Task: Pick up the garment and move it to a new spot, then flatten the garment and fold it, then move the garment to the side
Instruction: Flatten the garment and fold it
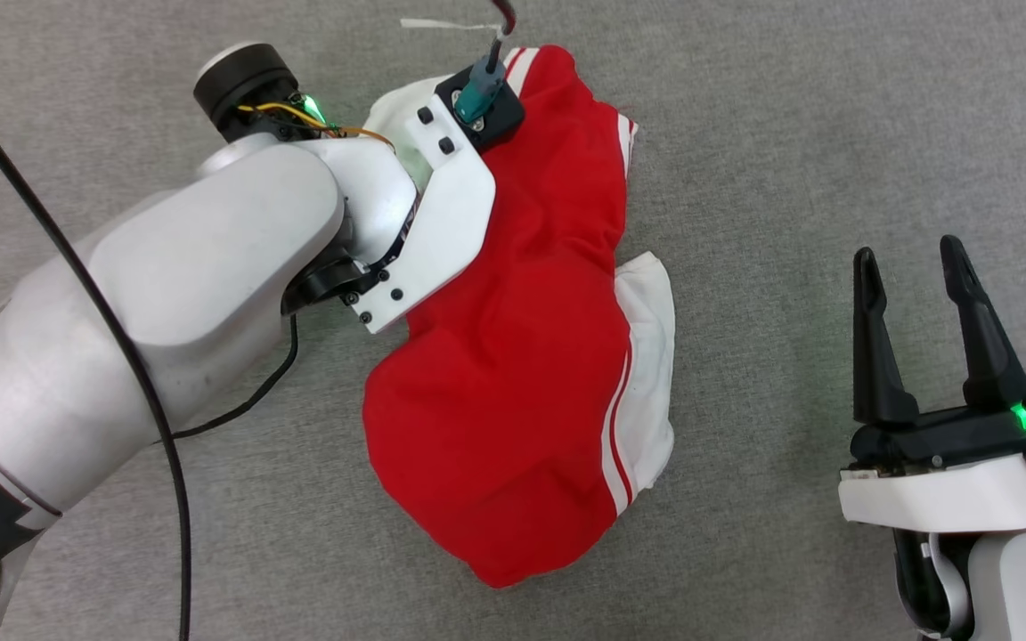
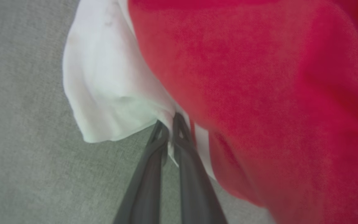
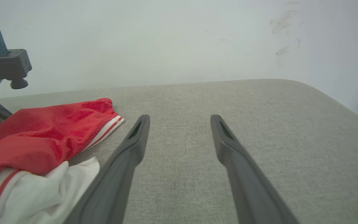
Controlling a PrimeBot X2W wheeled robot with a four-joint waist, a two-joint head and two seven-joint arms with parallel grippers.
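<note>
From the head, the garment lies in a crumpled heap mid-surface, red body up, with a white sleeve at its right edge. The left arm reaches over the heap's far left corner, and its wrist hides the fingers there. A loose black cable hangs beside that arm and could drag on the cloth or catch if the arm swings wide. The right claw stands near the lower right with its jaws apart and empty, well apart from the garment, so it gives no support. From the left wrist, the left claw is pinched together on a thin fold where the other sleeve meets the red. The bite looks shallow and only at the fingertips, so the soft fabric may slide out once the heap's weight comes onto it. A lift by this one corner would likely leave the rest hanging bunched or trailing, which makes flattening harder. From the right wrist, the garment lies low at the left beside the open fingers. The bare surface runs to a rounded far edge, and a long carry that way could let cloth droop over it.
</note>
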